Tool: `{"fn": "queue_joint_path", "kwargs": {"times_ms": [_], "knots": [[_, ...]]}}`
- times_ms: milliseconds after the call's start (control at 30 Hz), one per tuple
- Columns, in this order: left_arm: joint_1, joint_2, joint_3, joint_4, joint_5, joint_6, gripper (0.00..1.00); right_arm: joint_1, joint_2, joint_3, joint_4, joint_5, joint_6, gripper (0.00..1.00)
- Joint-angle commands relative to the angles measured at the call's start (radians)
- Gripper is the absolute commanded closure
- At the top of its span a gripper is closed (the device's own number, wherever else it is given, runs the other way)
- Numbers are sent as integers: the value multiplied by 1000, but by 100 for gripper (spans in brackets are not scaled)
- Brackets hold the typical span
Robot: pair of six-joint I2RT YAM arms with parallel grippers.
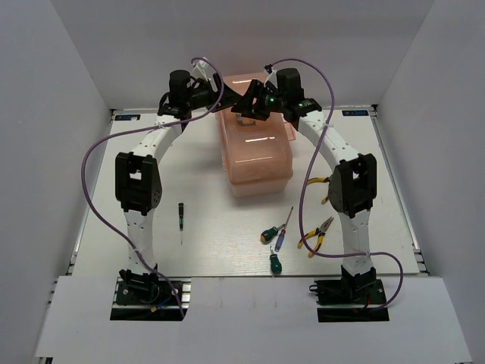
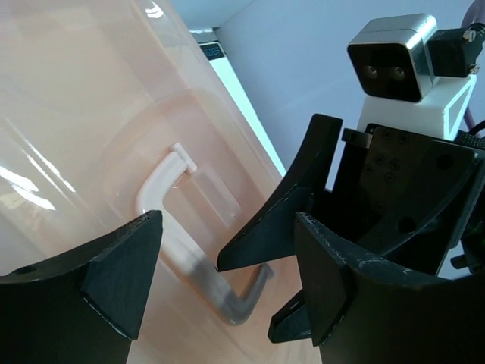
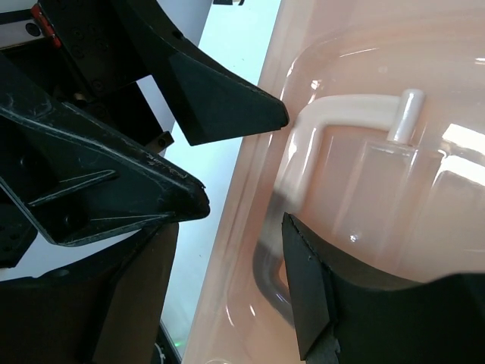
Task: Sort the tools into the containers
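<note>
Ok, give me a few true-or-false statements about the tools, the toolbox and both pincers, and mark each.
1. The thin black-green screwdriver is already in the toolbox. False: it lies on the table, left of the toolbox.
2. Both the left pincer and the right pincer are at the lid handle. True.
3. The right pincer grips one of the green-handled screwdrivers. False: it is open and empty; they lie on the table in front of the toolbox.
4. Yellow-and-black pliers lie on the table beside the right arm. True.
5. The left pincer is open. True.
</note>
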Motion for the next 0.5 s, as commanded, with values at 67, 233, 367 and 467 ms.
{"fn": "queue_joint_path", "kwargs": {"times_ms": [67,233,367,467], "knots": [[-2,-91,-3,-106,-36,63,19,-2,-8,11,72,-16,9,37],[7,-169,-25,-170,-117,108,17,1,-13,36,14,65,-68,36],[17,-252,-89,-215,-249,146,15,6,-6,42,-32,117,-135,34],[26,-309,-147,-226,-337,169,14,13,0,40,-56,151,-184,34]]}}
